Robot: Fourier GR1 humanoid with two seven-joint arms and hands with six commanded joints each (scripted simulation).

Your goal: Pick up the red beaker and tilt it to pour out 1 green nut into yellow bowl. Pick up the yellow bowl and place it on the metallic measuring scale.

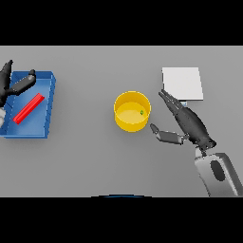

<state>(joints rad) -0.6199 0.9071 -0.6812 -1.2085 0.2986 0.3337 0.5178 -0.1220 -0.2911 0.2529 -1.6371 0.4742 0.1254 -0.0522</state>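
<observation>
While the bowl (132, 111) is holding a nut (141, 112), right hand (190, 124) is spreading wide beside it; scale (182, 83) lying beyond; left hand (14, 83) relaxed over tray (50, 102) with beaker (28, 108).

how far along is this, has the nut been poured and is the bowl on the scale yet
Pour looks done: a green nut lies in the yellow bowl, and the red beaker lies in the blue tray by the left robot hand. In hand: the open right robot hand sits beside the bowl, not gripping. Left: lifting the bowl onto the scale.
</observation>
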